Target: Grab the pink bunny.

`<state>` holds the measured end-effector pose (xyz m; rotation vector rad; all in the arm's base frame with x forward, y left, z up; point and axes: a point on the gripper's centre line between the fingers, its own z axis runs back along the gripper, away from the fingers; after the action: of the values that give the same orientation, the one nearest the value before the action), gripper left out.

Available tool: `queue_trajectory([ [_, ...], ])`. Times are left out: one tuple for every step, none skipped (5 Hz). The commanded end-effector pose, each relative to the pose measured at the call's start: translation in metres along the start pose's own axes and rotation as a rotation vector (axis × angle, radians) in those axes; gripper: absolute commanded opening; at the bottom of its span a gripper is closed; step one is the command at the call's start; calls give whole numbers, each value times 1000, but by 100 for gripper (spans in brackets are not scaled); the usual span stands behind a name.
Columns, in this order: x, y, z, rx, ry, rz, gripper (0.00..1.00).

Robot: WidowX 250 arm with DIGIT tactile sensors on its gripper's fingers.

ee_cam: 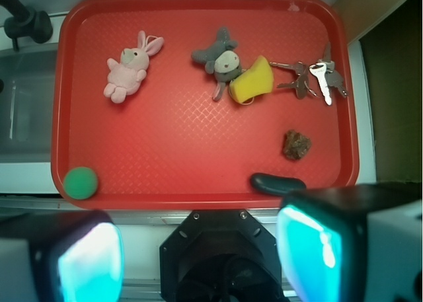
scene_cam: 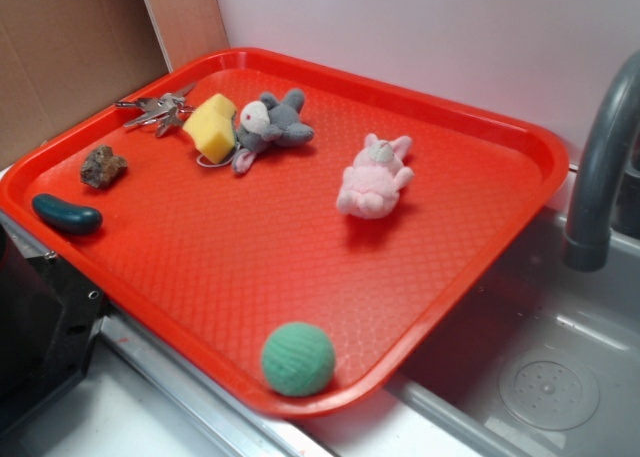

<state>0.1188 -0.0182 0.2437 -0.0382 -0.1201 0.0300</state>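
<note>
The pink bunny lies flat on the red tray, right of the tray's middle in the exterior view and at the upper left in the wrist view. My gripper hangs high above the tray's near edge, over the robot base, far from the bunny. It is open: the two cyan-padded fingers stand wide apart with nothing between them. The gripper does not show in the exterior view.
On the tray lie a grey plush animal, a yellow sponge, keys, a brown rock, a dark pickle and a green ball. A faucet and sink stand beside it.
</note>
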Motion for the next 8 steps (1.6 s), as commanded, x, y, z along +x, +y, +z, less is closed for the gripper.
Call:
queue_trajectory([
  [0,0,0,0,0,0,100],
  [38,-14,-40,28,-50,148,100],
  [89,-26,-63,54,-110,296,100],
  [124,-28,-97,-26,-78,456,100],
  [124,-28,-97,-26,-78,456,100],
  [124,-28,-97,-26,-78,456,100],
  [124,-28,-97,-26,-78,456,100],
  [150,-47,-133,37,-67,550,100],
])
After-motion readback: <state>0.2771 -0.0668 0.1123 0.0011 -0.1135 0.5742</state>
